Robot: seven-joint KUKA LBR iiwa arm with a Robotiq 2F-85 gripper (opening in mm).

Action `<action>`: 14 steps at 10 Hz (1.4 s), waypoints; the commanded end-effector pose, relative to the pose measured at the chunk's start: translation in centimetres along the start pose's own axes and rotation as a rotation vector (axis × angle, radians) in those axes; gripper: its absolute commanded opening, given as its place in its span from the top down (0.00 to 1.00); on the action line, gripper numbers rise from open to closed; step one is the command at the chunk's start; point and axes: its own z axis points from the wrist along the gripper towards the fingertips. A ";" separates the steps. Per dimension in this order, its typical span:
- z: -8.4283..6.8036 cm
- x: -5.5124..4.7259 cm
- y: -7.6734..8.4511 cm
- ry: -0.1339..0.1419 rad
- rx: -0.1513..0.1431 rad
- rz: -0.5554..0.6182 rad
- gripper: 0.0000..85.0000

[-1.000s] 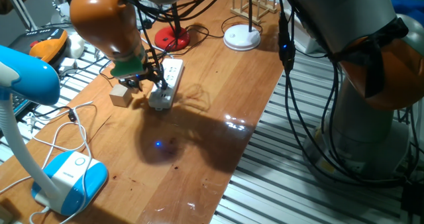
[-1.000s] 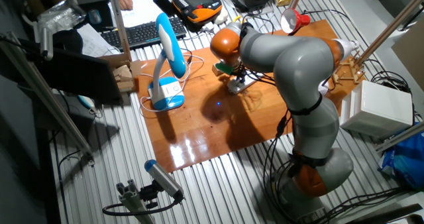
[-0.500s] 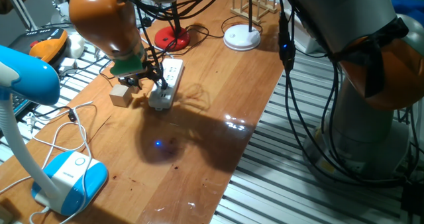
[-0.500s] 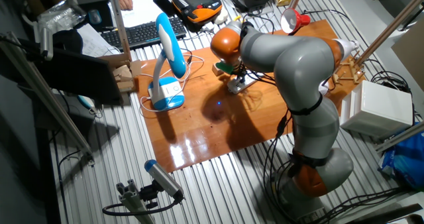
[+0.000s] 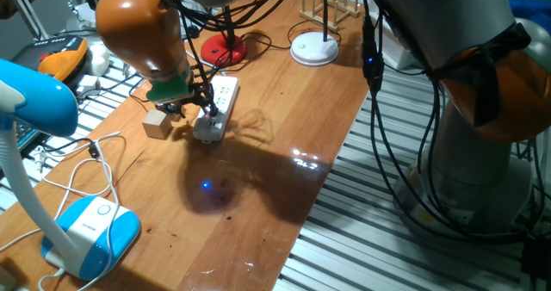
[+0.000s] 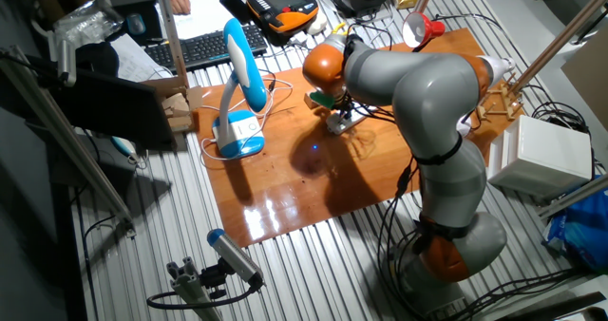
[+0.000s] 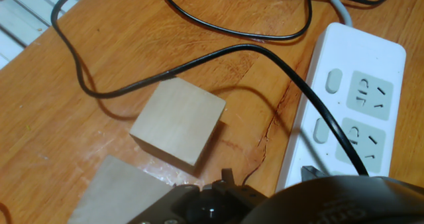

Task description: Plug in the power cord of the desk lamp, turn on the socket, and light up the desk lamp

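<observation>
Down at the near end of the socket (image 5: 215, 108) on the tabletop (image 5: 258, 162), the end effector (image 5: 194, 108) hangs low, with the power cord (image 7: 265, 58) running right under it. Can't tell if the fingers are closed on anything, the hand view hides them. A wooden block (image 7: 177, 120) sits just beside the strip. Further back stands the desk lamp (image 5: 223, 49) on its red base.
</observation>
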 end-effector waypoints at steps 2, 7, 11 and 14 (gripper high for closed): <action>0.1 0.1 0.0 0.013 0.000 -0.006 0.40; -5.1 -1.3 0.7 0.073 -0.028 -0.065 0.40; -10.1 -2.3 0.9 0.159 -0.109 -0.323 0.40; -10.5 -3.6 -0.2 0.095 -0.110 -0.622 0.60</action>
